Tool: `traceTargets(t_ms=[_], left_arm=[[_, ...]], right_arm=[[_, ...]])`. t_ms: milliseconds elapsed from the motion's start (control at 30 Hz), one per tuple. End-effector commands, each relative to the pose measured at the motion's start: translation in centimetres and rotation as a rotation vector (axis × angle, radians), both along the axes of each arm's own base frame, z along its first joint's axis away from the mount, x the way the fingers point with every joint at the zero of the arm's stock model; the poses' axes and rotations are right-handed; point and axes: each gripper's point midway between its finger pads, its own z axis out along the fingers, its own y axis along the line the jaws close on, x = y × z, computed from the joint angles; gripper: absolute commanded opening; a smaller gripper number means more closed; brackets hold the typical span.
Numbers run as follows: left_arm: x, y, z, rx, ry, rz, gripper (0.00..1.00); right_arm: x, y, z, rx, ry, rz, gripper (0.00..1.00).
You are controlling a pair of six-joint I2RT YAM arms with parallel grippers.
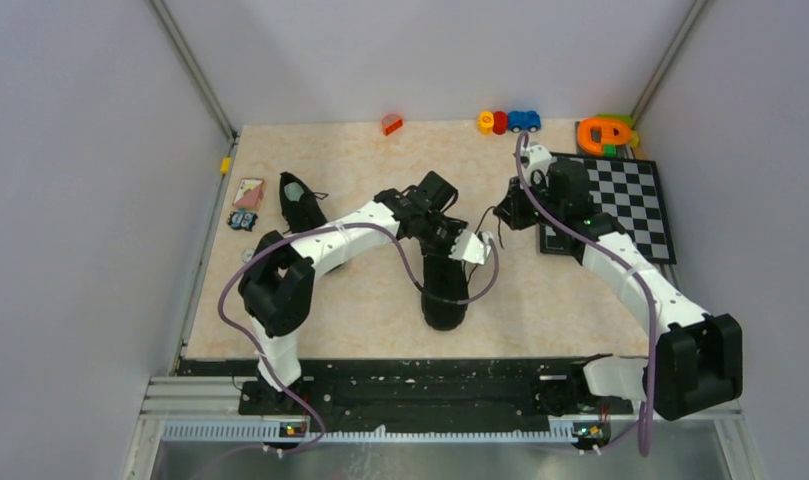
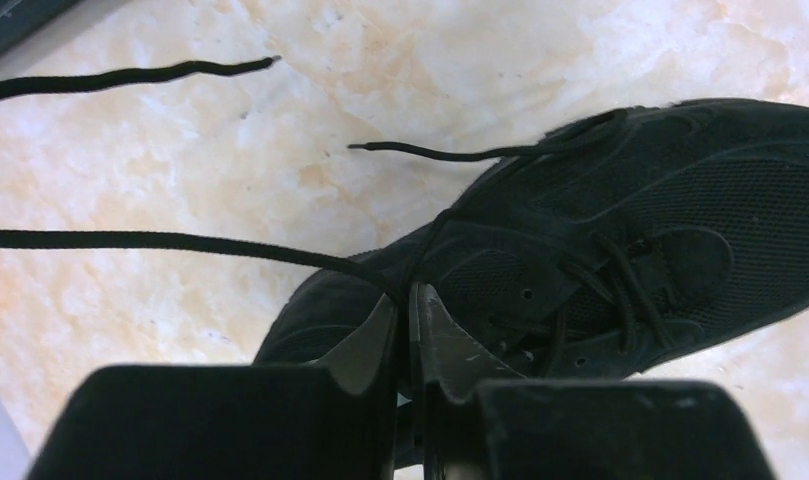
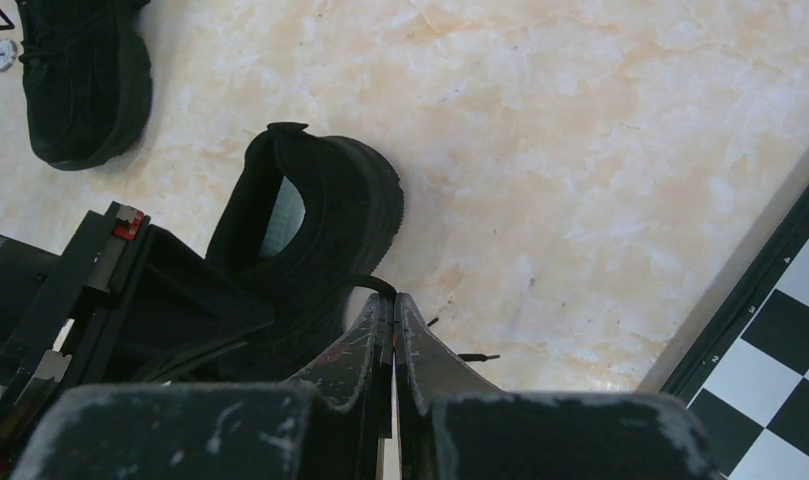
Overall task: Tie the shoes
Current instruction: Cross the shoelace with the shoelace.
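Arms [image 1: 340, 240] are bent inward over the near shoe [image 1: 445, 295] of two; left gripper [image 2: 408, 300] is clamped on its lace [image 2: 180, 241], right gripper [image 3: 392, 305] closed.

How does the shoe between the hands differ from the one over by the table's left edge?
The middle shoe has its lace drawn out across the table and pinched in the left hand; the left shoe stands alone, untouched. The middle shoe lies nearly straight toward the near edge, partly under the left arm; the left shoe sits farther back, angled. Both are black lace-up sneakers.
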Motion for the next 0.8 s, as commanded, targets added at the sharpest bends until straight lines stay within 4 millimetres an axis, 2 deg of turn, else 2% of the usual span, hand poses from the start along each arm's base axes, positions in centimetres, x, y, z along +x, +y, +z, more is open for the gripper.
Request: traceTargets(t_ms=[0, 67, 200, 367, 500, 600, 767], left_arm=[[-1.3, 0.9, 0.6, 0.058, 0.038, -0.031, 0.05], [-1.4, 0.8, 1.1, 0.036, 0.022, -0.028, 0.0], [-1.2, 0.8, 2.6, -0.021, 0.012, 0.028, 0.0], [-1.6, 0.4, 4.2, -0.173, 0.057, 0.085, 0.0], [-1.7, -0.1, 5.1, -0.281, 0.084, 0.151, 0.0], [-1.6, -0.1, 5.9, -0.348, 0.097, 0.2, 0.0], [-1.0, -0.1, 6.4, -0.446, 0.119, 0.297, 0.0]], right_arm=[[0.7, 0.1, 1.9, 0.05, -0.065, 0.006, 0.0], [1.1, 0.6, 2.6, 0.066, -0.074, 0.023, 0.0], [1.3, 1.5, 2.7, 0.094, -0.062, 0.06, 0.0], [-0.2, 3.7, 0.7, 0.193, -0.018, 0.18, 0.0], [-0.8, 5.2, 0.2, 0.29, -0.013, 0.245, 0.0], [-1.1, 5.9, -0.3, 0.346, 0.028, 0.26, 0.0], [-1.0, 6.6, -2.6, 0.41, 0.157, 0.246, 0.0]])
